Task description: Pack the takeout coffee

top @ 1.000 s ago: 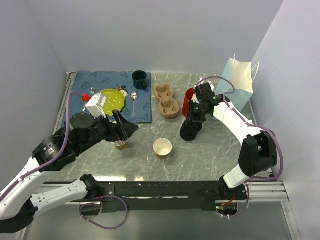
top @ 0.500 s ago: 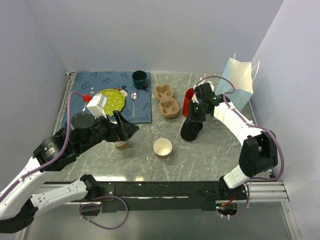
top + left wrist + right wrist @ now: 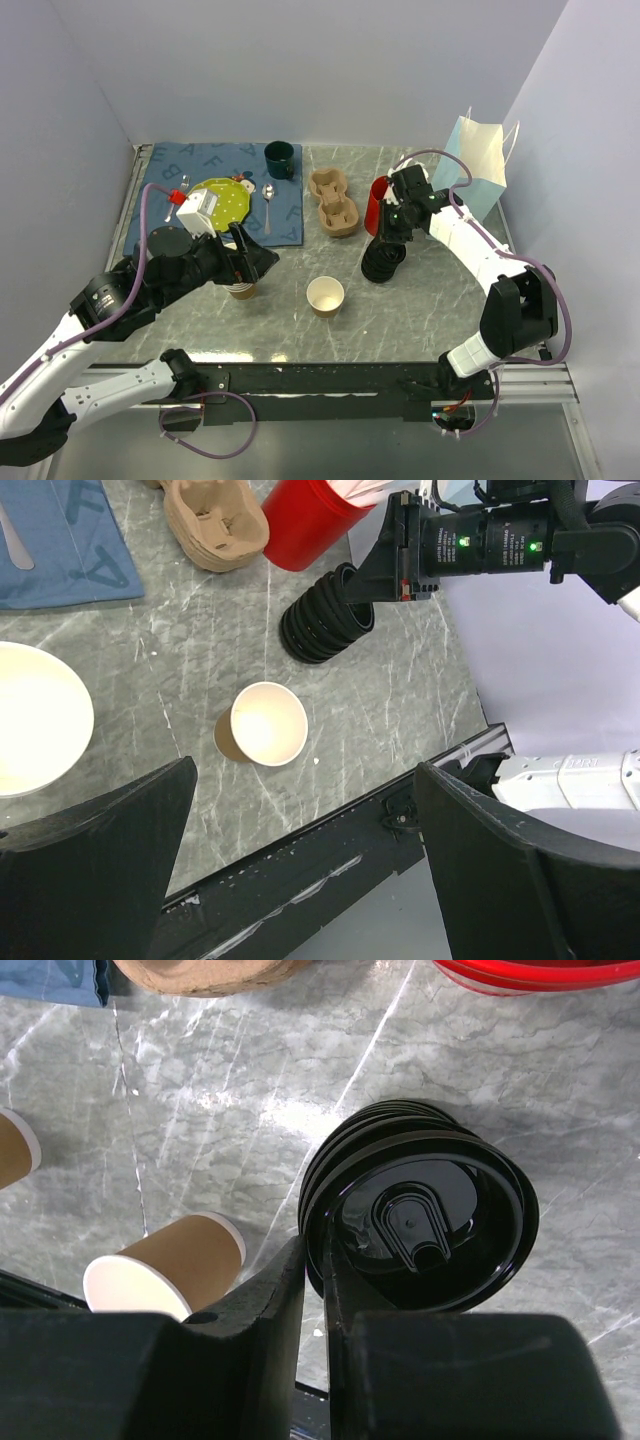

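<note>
At the centre right of the overhead view, the right tool (image 3: 385, 248) is closed on the rim of the top black lid (image 3: 430, 1222), its fingers (image 3: 265, 1295) pinching the lid's left edge in the wrist view. That lid sits atop a stack of black lids (image 3: 380, 268) standing on the grey marbled surface (image 3: 420, 310). A red cup (image 3: 376, 205) is just above the stack, and a pale blue paper bag (image 3: 478, 170) stands at the upper right. At the centre left, the left tool (image 3: 243, 262) hangs with its fingers spread wide over a stack of lidless brown paper cups (image 3: 241, 290), gripping nothing. Another lidless cup (image 3: 325, 296) stands between the two tools, below a pulp cup carrier (image 3: 333, 203).
</note>
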